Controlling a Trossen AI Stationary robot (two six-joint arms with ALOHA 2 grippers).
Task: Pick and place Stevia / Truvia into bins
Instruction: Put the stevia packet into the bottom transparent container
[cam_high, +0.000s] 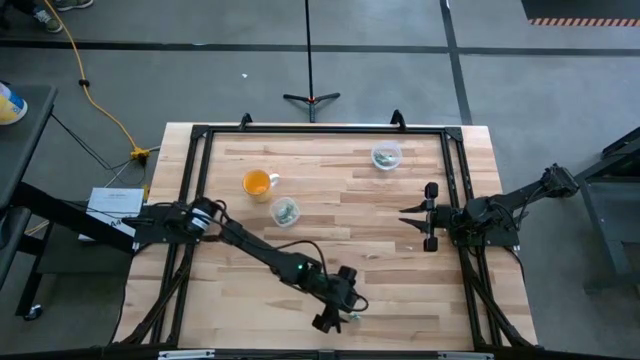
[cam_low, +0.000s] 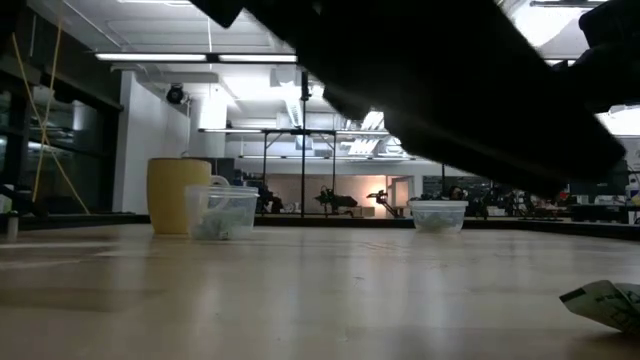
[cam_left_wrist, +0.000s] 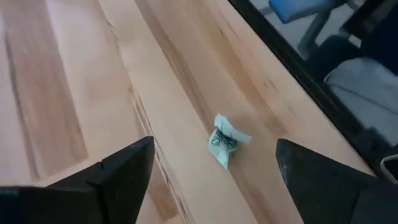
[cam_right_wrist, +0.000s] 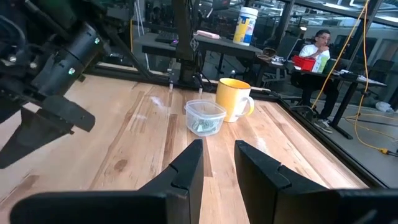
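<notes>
One crumpled green-and-white Stevia packet (cam_left_wrist: 225, 143) lies flat on the wood near the table's near edge; it also shows in the high view (cam_high: 353, 318) and the low view (cam_low: 606, 302). My left gripper (cam_left_wrist: 214, 148) hovers over it, open, one finger on each side, touching nothing. Two clear bins stand upright on the table: one (cam_high: 285, 211) beside the yellow cup, with packets inside, and one (cam_high: 386, 155) near the far edge, also with packets. My right gripper (cam_high: 408, 216) waits at the table's right side, pointing left, its fingers (cam_right_wrist: 189, 163) a narrow gap apart.
A yellow cup with a handle (cam_high: 258, 182) stands just left of the nearer bin. A black frame (cam_high: 320, 129) runs round the table's edges. In the right wrist view a seated person (cam_right_wrist: 318, 48) shows in the room beyond the table.
</notes>
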